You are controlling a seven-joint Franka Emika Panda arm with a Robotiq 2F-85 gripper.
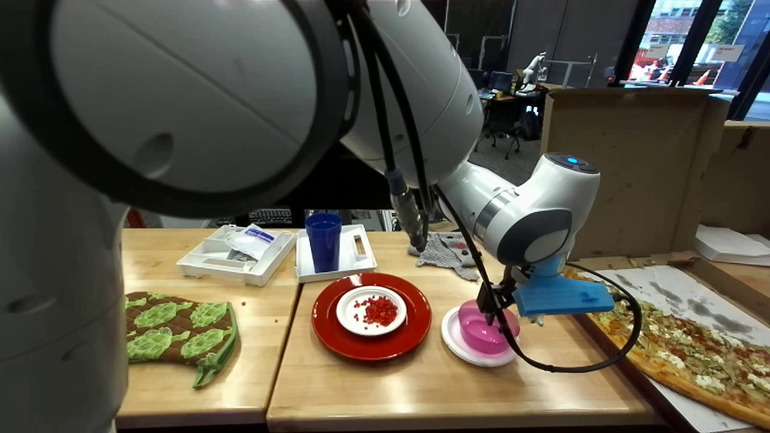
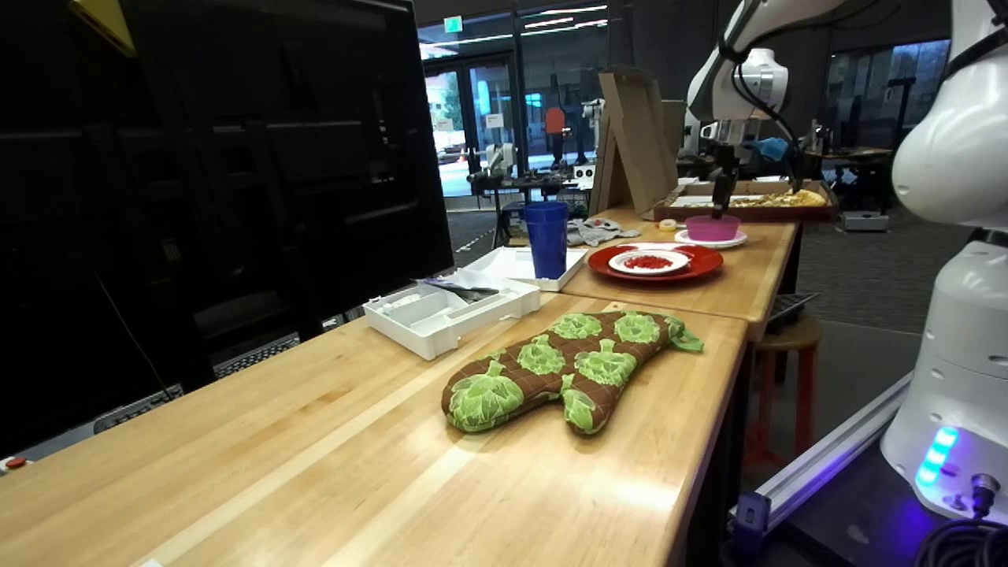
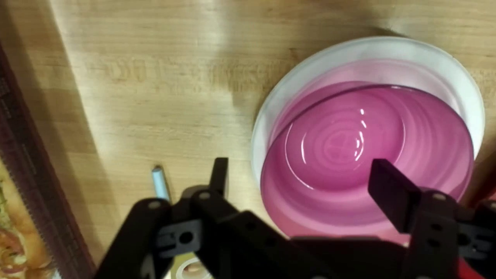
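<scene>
Black fingers (image 3: 391, 193) of the gripper (image 3: 300, 170) are parted wide, one over the pink bowl (image 3: 345, 147), one left of its rim in the wrist view; contact is hard to judge. By sideways drift, the bowl could be tipped off the white plate (image 3: 387, 46) beneath.

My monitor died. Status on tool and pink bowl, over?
Tool open, gripping nothing. Pink bowl on white plate. No obstruction evident; pizza box off to one side.

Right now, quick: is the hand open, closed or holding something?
Hand: open, jaws apart at the pink bowl, holding nothing.
</scene>
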